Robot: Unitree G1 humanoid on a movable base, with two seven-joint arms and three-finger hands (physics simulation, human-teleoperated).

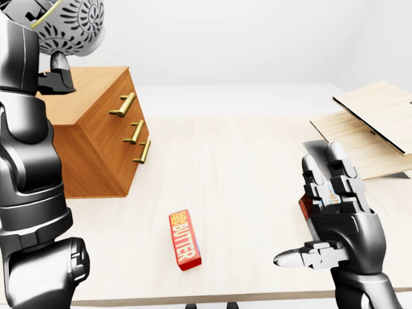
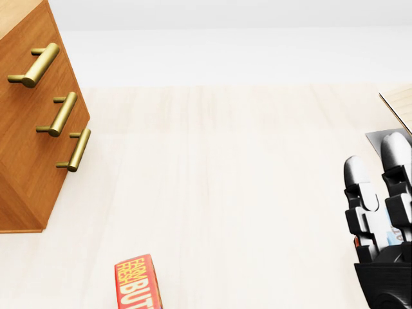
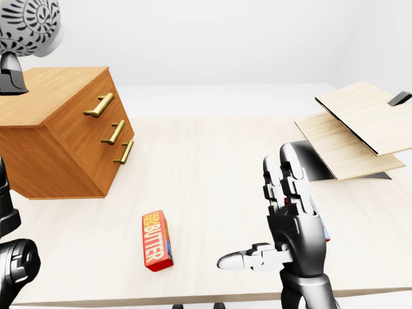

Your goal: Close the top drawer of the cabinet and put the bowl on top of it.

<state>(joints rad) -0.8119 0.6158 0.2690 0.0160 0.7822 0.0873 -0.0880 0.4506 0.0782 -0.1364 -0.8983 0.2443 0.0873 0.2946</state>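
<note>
The bowl (image 1: pixel 74 26) hangs in the grip of the left robot hand (image 1: pixel 55 76), at about 11 o'clock in the left-eye view, and the top of the cabinet (image 1: pixel 96 138) lies straight under it, toward 6 o'clock, with a gap between them. The bowl turns its grey patterned outside to the camera, so I judge it is tilted and needs levelling before it goes down. The fingers around it are mostly hidden.

The three brass handles (image 1: pixel 135 132) sit in one line on the cabinet face, so the top drawer looks shut.

The right robot hand (image 1: pixel 335 215) is open, fingers up, at 4 o'clock, well apart from the cabinet. The left one is clearly nearer.

On the surface (image 1: pixel 244 167) a red box (image 1: pixel 185 239) reads "FARM FRESH BUTTER". Its long axis runs from 12 to 6 o'clock.
</note>
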